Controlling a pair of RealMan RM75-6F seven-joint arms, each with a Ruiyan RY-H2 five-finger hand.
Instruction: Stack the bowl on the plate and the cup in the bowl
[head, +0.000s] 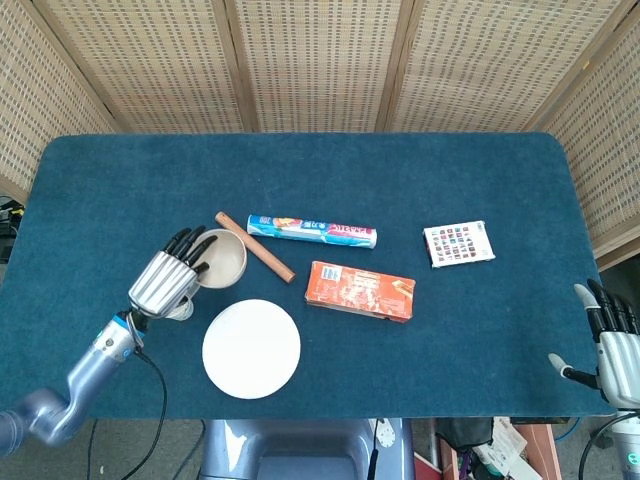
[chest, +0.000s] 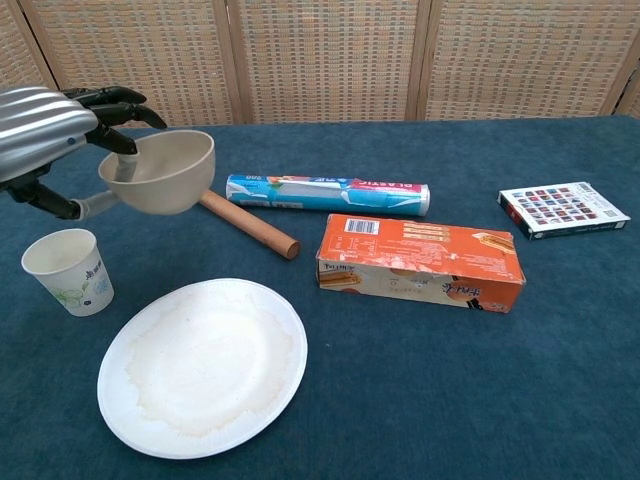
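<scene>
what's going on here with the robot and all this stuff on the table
The robot's left hand holds a beige bowl in the air, above the table and short of the white plate. The paper cup stands beside the plate, untouched. The right hand waits open at the table's edge, holding nothing. Nothing is stacked yet.

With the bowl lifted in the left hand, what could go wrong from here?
1. The left hand holds the bowl only at its rim, and the bowl is tilted, so it may slip before reaching the plate.
2. The cup stands right below the hand; lowering toward the plate might knock it over.
3. The wooden rod lies just behind the bowl and might get bumped.
</scene>
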